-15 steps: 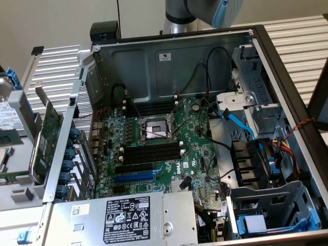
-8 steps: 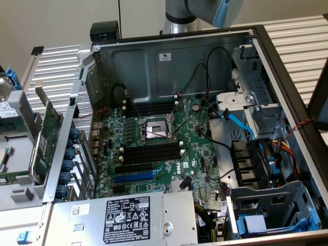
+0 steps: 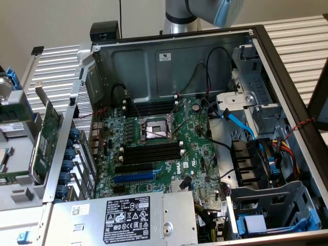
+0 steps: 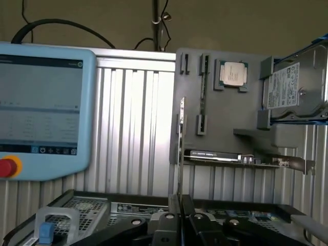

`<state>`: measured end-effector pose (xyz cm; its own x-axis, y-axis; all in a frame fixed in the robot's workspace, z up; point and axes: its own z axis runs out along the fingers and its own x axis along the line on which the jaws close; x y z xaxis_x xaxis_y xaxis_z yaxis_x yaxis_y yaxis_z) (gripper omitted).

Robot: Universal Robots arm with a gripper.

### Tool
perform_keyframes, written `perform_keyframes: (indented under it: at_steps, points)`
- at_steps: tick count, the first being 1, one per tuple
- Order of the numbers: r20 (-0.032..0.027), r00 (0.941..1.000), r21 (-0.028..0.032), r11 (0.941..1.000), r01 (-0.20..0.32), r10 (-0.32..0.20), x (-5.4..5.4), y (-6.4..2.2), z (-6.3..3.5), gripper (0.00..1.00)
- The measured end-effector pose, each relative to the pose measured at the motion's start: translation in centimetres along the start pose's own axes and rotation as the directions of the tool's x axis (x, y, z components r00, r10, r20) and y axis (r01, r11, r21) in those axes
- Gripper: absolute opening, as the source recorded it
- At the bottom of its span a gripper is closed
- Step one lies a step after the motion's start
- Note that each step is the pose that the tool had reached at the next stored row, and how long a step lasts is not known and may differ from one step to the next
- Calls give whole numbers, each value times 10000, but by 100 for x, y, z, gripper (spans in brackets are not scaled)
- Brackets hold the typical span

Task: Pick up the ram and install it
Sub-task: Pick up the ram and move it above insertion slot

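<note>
While the arm [image 3: 179,13] stands above the far wall of the open computer case [image 3: 174,56] in the exterior view, the wrist view shows the end effector [image 4: 180,202] closed to a narrow gap on the ram [image 4: 181,154]. The ram is seen edge-on as a thin strip rising straight from between the fingers and clear of everything else. Past the ram lies a grey holder tray [image 4: 225,118] on the ribbed tabletop [image 4: 133,128]. The tray carries a processor [image 4: 233,73], a hard drive [image 4: 294,87] and an expansion card [image 4: 215,155], which is also seen edge-on. A light-blue teach pendant [image 4: 43,113] with a red button lies beside the tray. Inside the case, the black memory slots [image 3: 151,152] with white end clips flank the processor socket [image 3: 155,128] on the motherboard [image 3: 154,174] — no stick is seated in them.
</note>
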<state>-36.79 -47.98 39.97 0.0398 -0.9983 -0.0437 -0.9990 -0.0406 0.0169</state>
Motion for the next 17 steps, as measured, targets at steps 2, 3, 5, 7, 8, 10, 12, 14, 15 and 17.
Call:
perform_keyframes:
  at_steps: [2,3,5,7,8,10,12,14,15,17]
  points:
    - [-37,10000,-41,10000,-3,3,8,-75,-8,13]
    - [-52,10000,-55,10000,-4,3,12,-111,-13,13]
    - [-54,10000,-64,10000,-2,2,17,-194,-22,13]
    - [-55,10000,-72,10000,1,-1,22,-277,-29,13]
    - [-55,10000,-74,10000,0,-1,24,-321,-31,13]
    - [-57,10000,-79,10000,0,0,27,-407,-34,13]
    - [-64,10000,-84,10000,1,-2,31,-501,-37,13]
    - [-84,10000,-85,10000,-1,0,35,-589,-38,13]
    - [-97,10000,-86,10000,-1,0,37,-634,-40,13]
    - [-118,9999,-86,10000,-1,0,41,-728,-42,13]
